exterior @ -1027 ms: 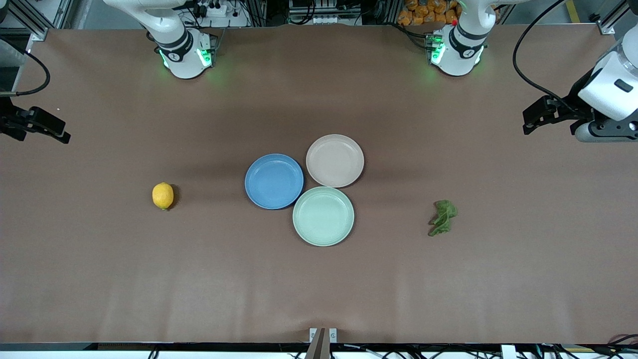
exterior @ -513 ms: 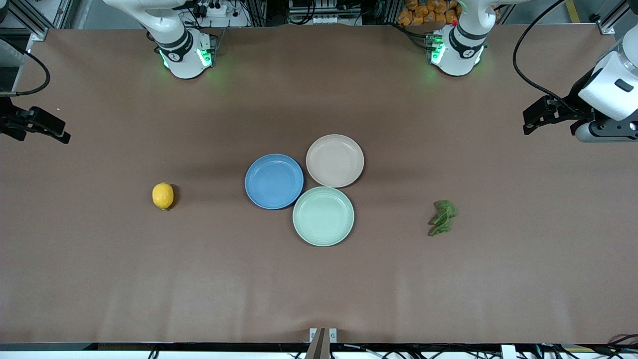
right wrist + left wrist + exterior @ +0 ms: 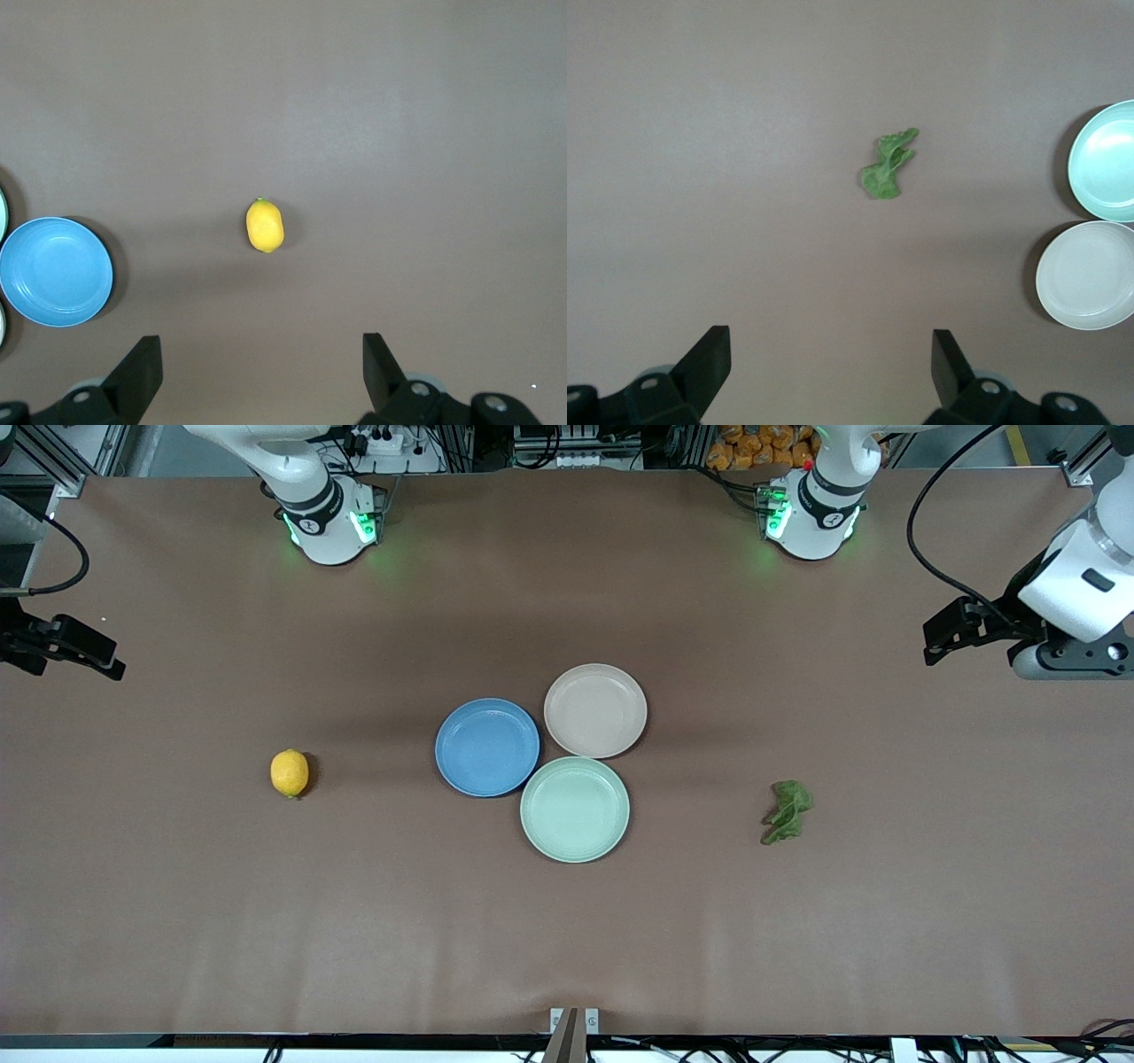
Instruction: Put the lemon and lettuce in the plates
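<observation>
Lettuce (image 3: 788, 811) pickup pending, both tools empty and wide open.
Left tool (image 3: 941, 638) hangs over the table's left-arm end; lettuce on table toward plates (image 3: 595, 710). Right tool (image 3: 84, 654) waits; lemon (image 3: 290, 772) at its end.

Pale mint-green plate (image 3: 575, 810) — empty, upright, on the brown table (image 3: 567, 939) — nearest the front camera

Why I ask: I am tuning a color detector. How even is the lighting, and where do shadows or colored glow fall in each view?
Front view: green glow from the base lights tints the table near both bases; the lemon casts a soft shadow. Left wrist view: even light, sharp lettuce, dark crescent beside the beige plate. Right wrist view: a shadow rims the blue plate.
</observation>
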`<state>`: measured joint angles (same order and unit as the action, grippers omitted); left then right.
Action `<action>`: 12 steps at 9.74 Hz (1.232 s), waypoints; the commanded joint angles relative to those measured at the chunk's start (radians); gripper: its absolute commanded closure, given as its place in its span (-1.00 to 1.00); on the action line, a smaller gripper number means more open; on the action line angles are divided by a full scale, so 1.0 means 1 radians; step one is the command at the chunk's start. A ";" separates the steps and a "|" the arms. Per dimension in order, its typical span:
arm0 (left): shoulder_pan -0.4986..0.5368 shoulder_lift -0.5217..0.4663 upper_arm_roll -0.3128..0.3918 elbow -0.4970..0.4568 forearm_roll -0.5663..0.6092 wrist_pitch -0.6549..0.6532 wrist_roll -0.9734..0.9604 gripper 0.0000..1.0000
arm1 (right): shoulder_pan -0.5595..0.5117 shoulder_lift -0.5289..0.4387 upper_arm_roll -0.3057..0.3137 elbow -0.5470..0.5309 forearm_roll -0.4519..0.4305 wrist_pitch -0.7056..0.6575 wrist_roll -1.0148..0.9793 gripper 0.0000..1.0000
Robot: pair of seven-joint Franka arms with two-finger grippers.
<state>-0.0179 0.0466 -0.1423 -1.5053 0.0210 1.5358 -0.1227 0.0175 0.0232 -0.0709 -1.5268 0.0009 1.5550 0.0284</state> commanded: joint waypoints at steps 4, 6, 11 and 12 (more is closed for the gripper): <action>0.003 0.117 0.004 0.010 -0.004 0.111 0.023 -1.00 | -0.010 0.000 0.011 0.001 -0.010 -0.007 0.007 -1.00; 0.001 0.185 0.003 0.016 -0.004 0.156 0.021 -1.00 | -0.011 0.000 0.011 0.001 -0.010 -0.007 0.008 -1.00; 0.002 0.309 0.001 0.044 -0.003 0.222 0.005 -1.00 | -0.013 0.001 0.011 -0.001 -0.010 -0.007 0.007 -1.00; 0.000 0.308 0.001 0.021 -0.006 0.237 0.008 -1.00 | -0.013 0.001 0.011 -0.003 -0.010 -0.009 0.007 -1.00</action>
<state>-0.0157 0.3533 -0.1398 -1.4823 0.0210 1.7610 -0.1227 0.0172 0.0278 -0.0716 -1.5287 0.0009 1.5533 0.0284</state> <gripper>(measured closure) 0.000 0.000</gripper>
